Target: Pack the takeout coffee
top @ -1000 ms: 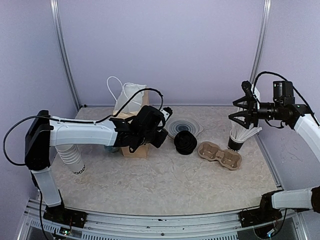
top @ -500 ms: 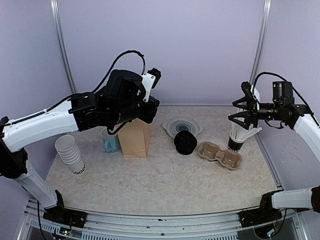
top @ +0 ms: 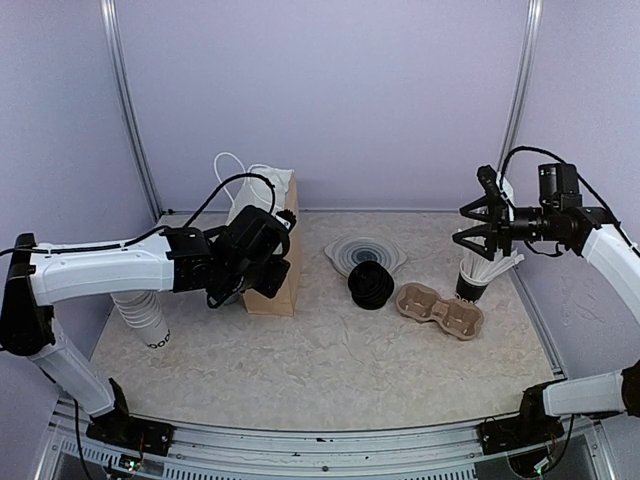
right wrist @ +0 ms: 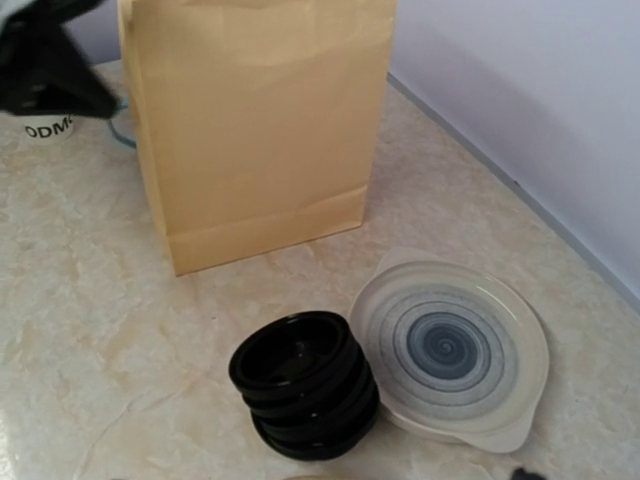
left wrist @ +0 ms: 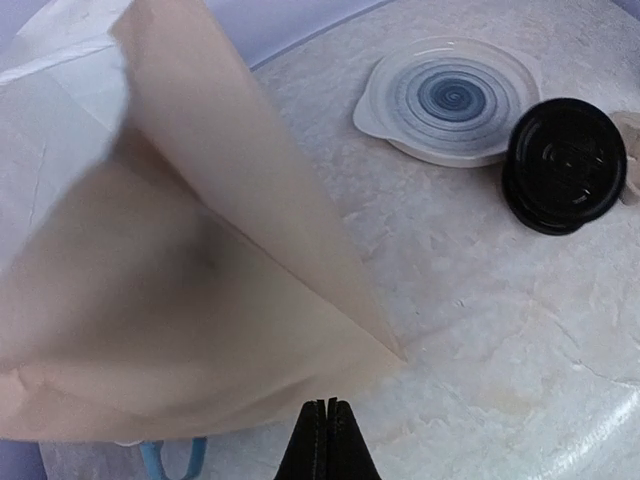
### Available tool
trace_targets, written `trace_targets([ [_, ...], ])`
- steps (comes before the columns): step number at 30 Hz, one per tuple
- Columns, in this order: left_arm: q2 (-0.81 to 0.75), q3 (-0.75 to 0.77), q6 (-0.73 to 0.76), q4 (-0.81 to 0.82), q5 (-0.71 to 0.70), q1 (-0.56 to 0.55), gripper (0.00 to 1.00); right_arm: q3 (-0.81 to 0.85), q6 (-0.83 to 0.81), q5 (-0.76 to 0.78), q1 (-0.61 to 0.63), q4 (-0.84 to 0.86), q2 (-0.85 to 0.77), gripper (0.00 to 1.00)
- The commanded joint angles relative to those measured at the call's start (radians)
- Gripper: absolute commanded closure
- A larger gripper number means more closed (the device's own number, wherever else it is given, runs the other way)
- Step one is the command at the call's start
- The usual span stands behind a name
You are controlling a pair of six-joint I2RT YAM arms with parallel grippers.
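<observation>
We see the left gripper with its two black fingers pressed together, holding nothing. Just ahead of the fingertips stands an upright brown paper bag, its lower corner close to them; we cannot tell whether they touch. Farther ahead and to the right lie a round grey-ringed ceramic plate and a stack of round black plastic lids, side by side. The right gripper hangs in the air, fingers spread wide and empty. Just below those fingers stands a black paper cup filled with white straws. Next to it, toward the lids, lies a tan moulded-pulp cup carrier.
</observation>
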Motion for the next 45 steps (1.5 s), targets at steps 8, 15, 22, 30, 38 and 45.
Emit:
trace_targets([
  [8,0.196,0.147,0.069,0.211,0.051,0.158,1.0,0.005,0.01,-0.014,0.014,-0.009,-0.038,0.19],
  [15,0.067,0.287,-0.19,-0.258,-0.055,0.047,0.81,-0.027,0.001,-0.009,0.016,0.008,-0.029,0.19],
  [22,-0.048,0.34,-0.528,-0.729,-0.1,0.098,0.56,-0.014,-0.009,-0.024,0.031,0.009,0.036,0.18],
  [30,-0.156,0.179,-0.564,-0.848,0.014,0.379,0.54,-0.009,-0.012,-0.03,0.061,0.011,0.076,0.19],
  [38,-0.195,0.115,-0.56,-0.864,0.042,0.438,0.56,-0.026,-0.014,-0.018,0.072,0.012,0.065,0.19],
  [45,-0.253,0.057,-0.572,-0.863,0.046,0.492,0.66,-0.038,-0.014,-0.016,0.074,0.018,0.062,0.19],
])
